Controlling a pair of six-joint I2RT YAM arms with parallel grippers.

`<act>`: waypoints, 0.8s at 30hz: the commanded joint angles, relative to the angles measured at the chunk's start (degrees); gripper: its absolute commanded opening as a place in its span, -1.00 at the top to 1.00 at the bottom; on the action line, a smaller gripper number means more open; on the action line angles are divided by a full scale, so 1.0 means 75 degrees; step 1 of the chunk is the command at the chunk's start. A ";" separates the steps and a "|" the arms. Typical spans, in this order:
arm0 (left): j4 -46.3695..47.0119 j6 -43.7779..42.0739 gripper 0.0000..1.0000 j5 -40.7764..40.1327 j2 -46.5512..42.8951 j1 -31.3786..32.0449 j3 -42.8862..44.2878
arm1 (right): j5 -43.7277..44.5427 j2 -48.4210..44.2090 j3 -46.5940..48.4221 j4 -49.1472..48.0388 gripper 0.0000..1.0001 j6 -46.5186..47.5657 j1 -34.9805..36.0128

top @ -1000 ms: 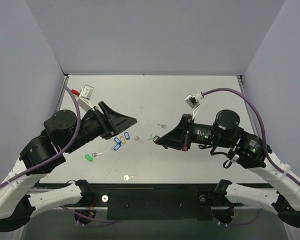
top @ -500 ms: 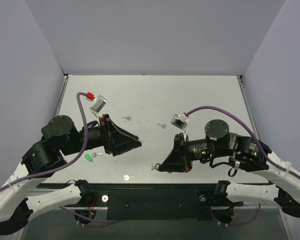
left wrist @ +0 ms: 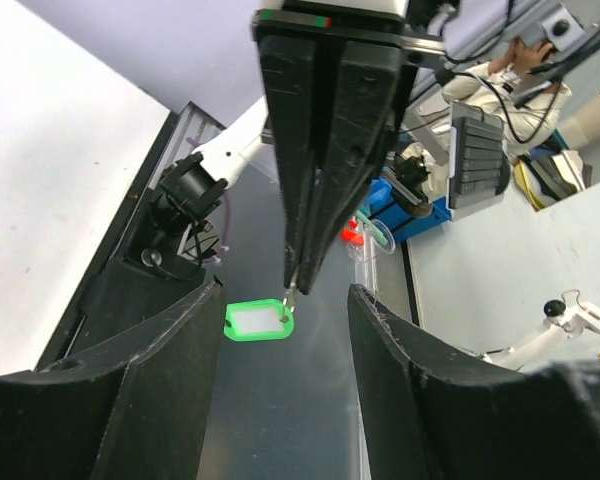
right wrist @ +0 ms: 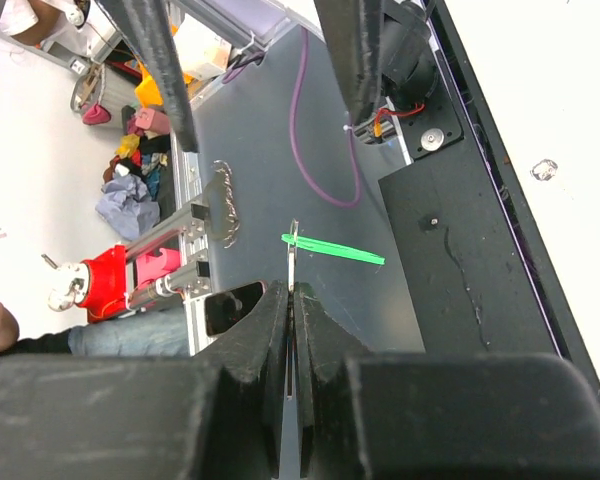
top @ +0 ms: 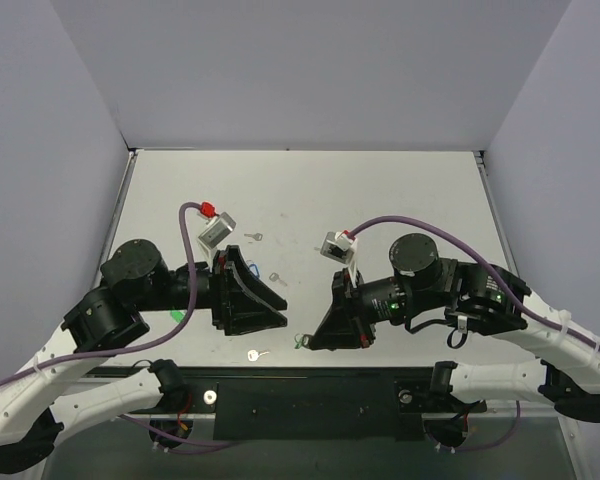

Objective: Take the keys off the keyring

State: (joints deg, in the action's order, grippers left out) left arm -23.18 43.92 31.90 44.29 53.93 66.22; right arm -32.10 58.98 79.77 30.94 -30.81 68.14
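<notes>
- Right gripper (top: 313, 340) has carried the keyring (left wrist: 260, 320) back to the table (top: 400, 190) edge nearest the arm bases, clamped tight on its ring.
- Left gripper (top: 282, 305) has followed, gaping wide, empty.

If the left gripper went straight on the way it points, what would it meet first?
Likely the light-green plastic key tag hanging from the shut right gripper, centred between its open fingers; depth is unclear.
</notes>
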 commanded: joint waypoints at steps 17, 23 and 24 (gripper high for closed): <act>0.0980 -0.0103 -0.04 0.0399 -0.0351 0.0040 -0.0461 | 0.0822 0.0433 0.0861 -0.0328 1.00 -0.0251 0.0137; 0.1157 0.0377 0.15 -0.0174 -0.0421 0.0040 -0.0602 | 0.1419 0.0245 0.0381 -0.1464 1.00 -0.1431 0.0137; 0.1261 0.0552 0.18 -0.0326 -0.0421 0.0040 -0.0625 | 0.1606 0.0199 0.0276 -0.1651 1.00 -0.1795 0.0137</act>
State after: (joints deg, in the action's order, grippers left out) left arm -19.03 44.31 33.45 41.91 53.98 61.76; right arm -24.80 62.17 83.48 27.22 -35.35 68.73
